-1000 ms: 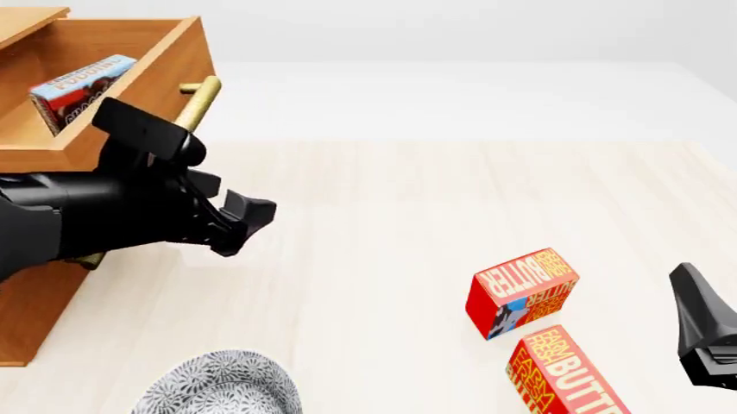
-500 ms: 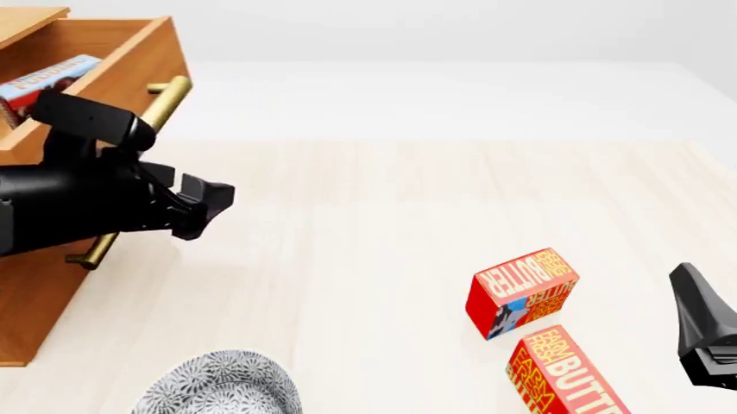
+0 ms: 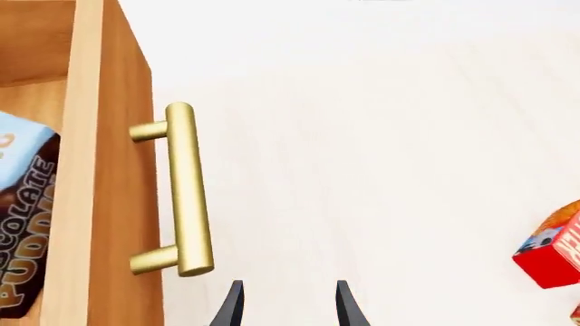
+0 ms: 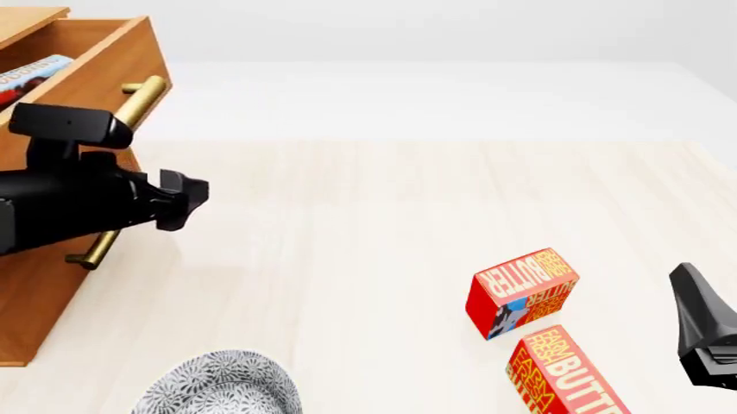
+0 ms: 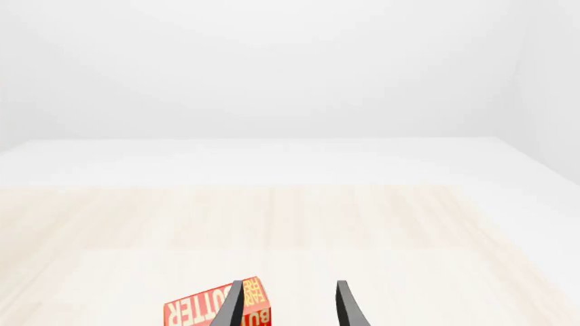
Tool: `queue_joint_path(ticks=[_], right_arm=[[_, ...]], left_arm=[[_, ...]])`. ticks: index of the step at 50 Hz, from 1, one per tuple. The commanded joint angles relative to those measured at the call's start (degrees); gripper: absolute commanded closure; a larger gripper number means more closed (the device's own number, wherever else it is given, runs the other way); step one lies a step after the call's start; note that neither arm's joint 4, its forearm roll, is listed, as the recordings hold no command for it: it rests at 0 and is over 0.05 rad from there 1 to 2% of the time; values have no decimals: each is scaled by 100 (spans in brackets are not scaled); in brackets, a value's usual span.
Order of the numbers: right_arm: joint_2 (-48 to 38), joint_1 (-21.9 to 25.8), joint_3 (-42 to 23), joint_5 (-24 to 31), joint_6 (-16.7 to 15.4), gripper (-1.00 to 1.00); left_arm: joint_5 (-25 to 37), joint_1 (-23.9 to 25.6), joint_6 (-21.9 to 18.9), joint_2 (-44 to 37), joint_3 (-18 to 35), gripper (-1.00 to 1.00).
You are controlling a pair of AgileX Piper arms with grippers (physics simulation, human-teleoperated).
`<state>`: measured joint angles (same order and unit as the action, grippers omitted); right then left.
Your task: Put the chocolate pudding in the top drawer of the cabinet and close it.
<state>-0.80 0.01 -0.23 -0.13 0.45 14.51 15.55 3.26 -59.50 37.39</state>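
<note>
Left jaws gape empty beside the brass handle [image 3: 184, 190], chocolate pudding [image 3: 26, 217] lying inside the top drawer [image 4: 102, 69]

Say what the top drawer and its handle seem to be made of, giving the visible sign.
Top drawer: apparently wood, smooth orange-brown, with faint grain lines.
Handle: seemingly brass-like metal, satin golden, with a soft highlight along the bar. Both are rendered, so this is only their look.
</note>
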Motion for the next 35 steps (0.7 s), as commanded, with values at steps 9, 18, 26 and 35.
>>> queue_joint_path(ticks=[9, 18, 26, 35], right_arm=[[0, 0, 0, 0, 1, -100], [0, 0, 0, 0, -2, -100], [1, 0, 0, 0, 0, -100], [0, -1, 0, 0, 0, -100]], left_arm=[[-232, -741, 169, -223, -33, -100], [-298, -1013, 217, -289, -9, -100], [-651, -1200, 567, -743, -51, -100], [-916, -1533, 549, -1067, -60, -100]])
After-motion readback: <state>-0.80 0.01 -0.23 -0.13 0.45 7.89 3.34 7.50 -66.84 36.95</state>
